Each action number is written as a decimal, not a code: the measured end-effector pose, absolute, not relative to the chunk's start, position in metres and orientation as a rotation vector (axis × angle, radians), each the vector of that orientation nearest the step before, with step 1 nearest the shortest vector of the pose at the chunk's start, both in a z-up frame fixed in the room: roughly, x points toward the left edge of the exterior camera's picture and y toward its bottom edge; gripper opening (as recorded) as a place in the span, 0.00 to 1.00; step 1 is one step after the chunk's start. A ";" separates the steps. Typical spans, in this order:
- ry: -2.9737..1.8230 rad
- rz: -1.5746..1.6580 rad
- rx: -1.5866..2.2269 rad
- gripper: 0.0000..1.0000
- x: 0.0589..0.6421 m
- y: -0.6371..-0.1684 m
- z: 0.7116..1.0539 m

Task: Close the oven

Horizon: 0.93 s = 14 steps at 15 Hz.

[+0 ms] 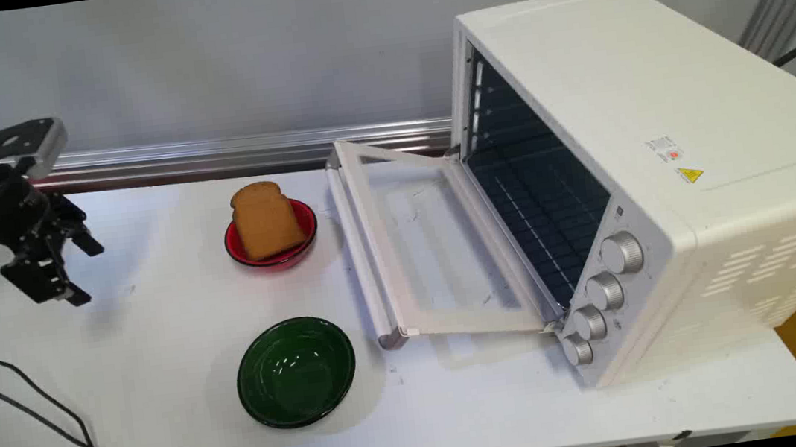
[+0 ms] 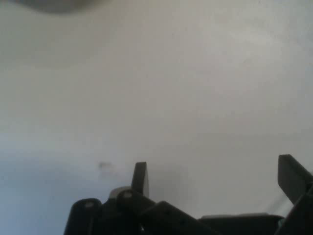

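- White table [image 1: 163, 400] before a grey wall; toaster oven [image 1: 647, 172] at right, door [image 1: 430, 242] lowered flat.
- Gripper [image 1: 83, 273], fingers spread wide and empty, hangs at left, well apart from the bread [image 1: 264, 220] in the red bowl [image 1: 296, 254].
- Green bowl [image 1: 296, 371] nearer; a low sweep rightward risks knocking either bowl.

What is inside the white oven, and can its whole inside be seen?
Through the open door, the oven shows only a dark wire rack with nothing on it. The upper and rear parts of the inside are hidden by the oven's own body.
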<state>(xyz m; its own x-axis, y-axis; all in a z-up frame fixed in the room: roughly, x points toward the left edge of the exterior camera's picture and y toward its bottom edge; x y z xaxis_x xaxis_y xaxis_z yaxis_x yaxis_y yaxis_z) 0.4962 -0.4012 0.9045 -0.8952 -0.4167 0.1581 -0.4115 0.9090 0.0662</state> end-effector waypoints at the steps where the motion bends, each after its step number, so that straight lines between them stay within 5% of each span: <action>1: -2.882 -0.055 0.636 1.00 0.491 -0.401 0.903; 14: -2.496 -0.028 0.587 1.00 0.363 -0.422 0.927</action>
